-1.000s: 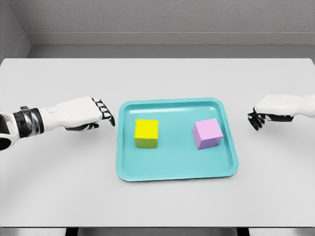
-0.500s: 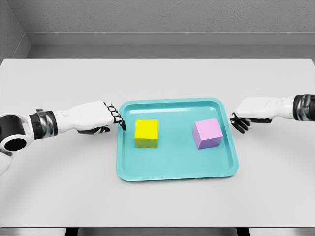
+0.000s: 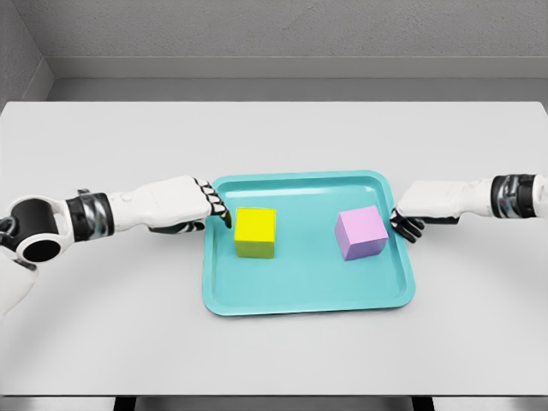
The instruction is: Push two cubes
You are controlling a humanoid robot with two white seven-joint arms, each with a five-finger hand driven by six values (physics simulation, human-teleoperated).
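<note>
A yellow cube (image 3: 255, 232) sits on the left half of a teal tray (image 3: 308, 287), and a pink cube (image 3: 360, 232) sits on the right half. My left hand (image 3: 218, 208) reaches over the tray's left rim, its dark fingertips just short of the yellow cube's left side. From the other side, my right hand (image 3: 404, 224) is at the tray's right rim, a small gap from the pink cube. Both hands have loosely extended fingers and hold nothing.
The tray lies in the middle of a white table (image 3: 103, 325). A grey wall (image 3: 274, 34) runs behind the table's far edge.
Both hands have moved inward toward the tray: the left one rightward to the yellow cube, the right one leftward to the pink cube. The cubes have not moved.
</note>
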